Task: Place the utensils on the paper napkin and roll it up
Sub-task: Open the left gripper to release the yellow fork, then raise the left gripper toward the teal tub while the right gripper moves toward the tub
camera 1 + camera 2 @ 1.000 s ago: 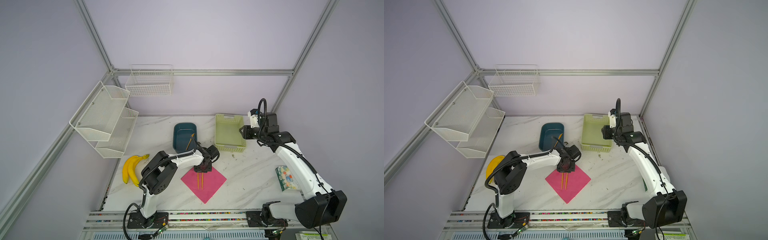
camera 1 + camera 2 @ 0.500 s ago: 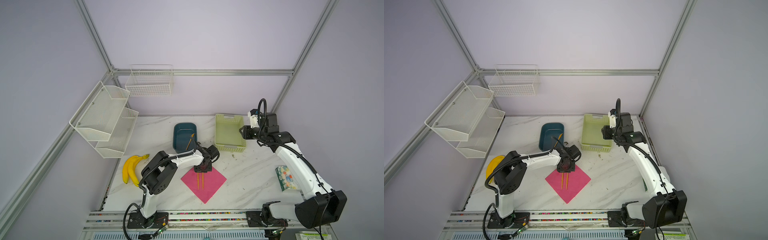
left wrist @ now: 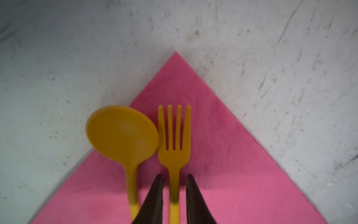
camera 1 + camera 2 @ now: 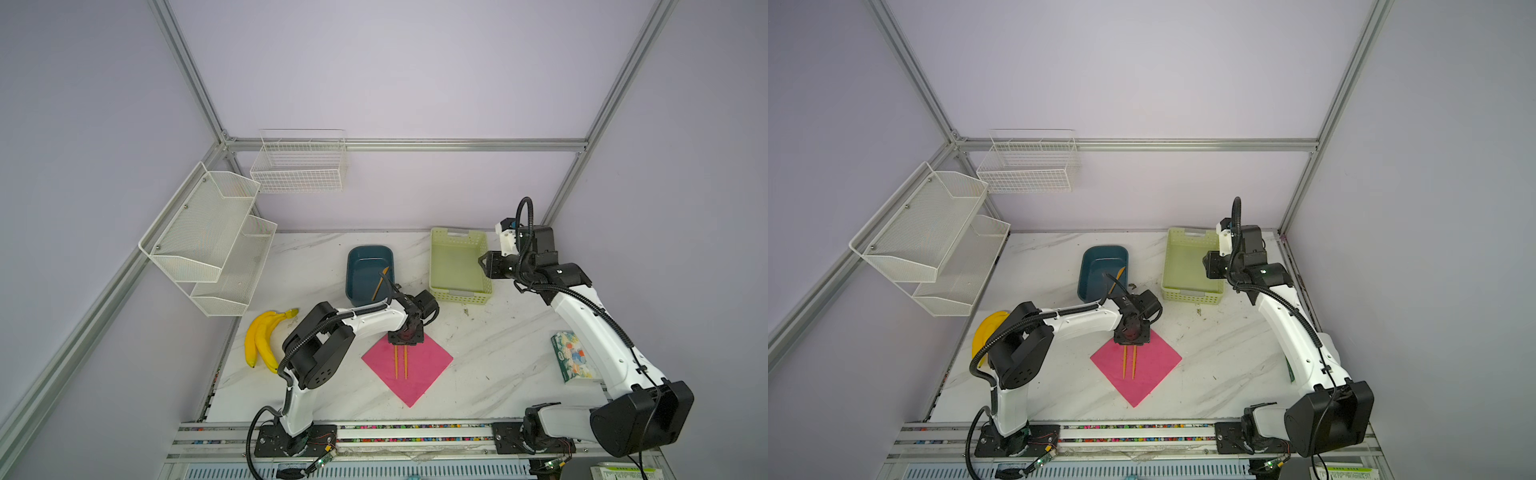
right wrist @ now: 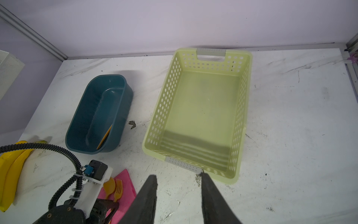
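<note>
My left hand (image 3: 174,175) straddles the handle of the fork (image 3: 173,157), fingers apart with a slim gap on either side (nothing gripped). The fork lies on the paper napkin (image 3: 222,164) beneath that hand. The spoon (image 3: 122,131) is just beside it, its bowl partly over the table (image 3: 58,58). My right hand (image 5: 179,175) hangs spread and empty near the green basket (image 5: 168,108). The knife (image 5: 105,136) leans in the blue tub (image 5: 81,124), well apart from my left hand.

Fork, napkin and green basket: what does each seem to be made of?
Fork: probably moulded plastic, matte, uniform orange, thick blunt tines.
Napkin: thin paper or tissue, matte pink, faintly fibrous, lying flat with a sharp corner.
Basket: likely plastic, pale green, slight sheen, rows of moulded holes in its walls.
</note>
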Motion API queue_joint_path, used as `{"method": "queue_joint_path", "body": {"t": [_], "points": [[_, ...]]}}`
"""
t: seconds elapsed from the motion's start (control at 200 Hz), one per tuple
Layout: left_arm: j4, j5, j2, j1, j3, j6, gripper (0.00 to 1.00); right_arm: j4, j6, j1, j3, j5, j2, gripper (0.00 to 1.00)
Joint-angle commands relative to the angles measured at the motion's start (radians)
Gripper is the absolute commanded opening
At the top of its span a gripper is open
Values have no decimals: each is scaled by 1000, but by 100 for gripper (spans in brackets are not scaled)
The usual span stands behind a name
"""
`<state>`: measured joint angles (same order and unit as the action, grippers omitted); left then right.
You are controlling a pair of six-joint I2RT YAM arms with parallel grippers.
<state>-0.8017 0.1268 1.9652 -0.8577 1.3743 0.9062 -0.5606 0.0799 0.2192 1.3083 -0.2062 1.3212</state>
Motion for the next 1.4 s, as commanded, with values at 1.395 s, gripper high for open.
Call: {"method": "queue_joint_path", "body": {"t": [1.395], "points": [[-7,129,-719,362,-176,-668,46,2,393,378,200,202,320,34]]}}
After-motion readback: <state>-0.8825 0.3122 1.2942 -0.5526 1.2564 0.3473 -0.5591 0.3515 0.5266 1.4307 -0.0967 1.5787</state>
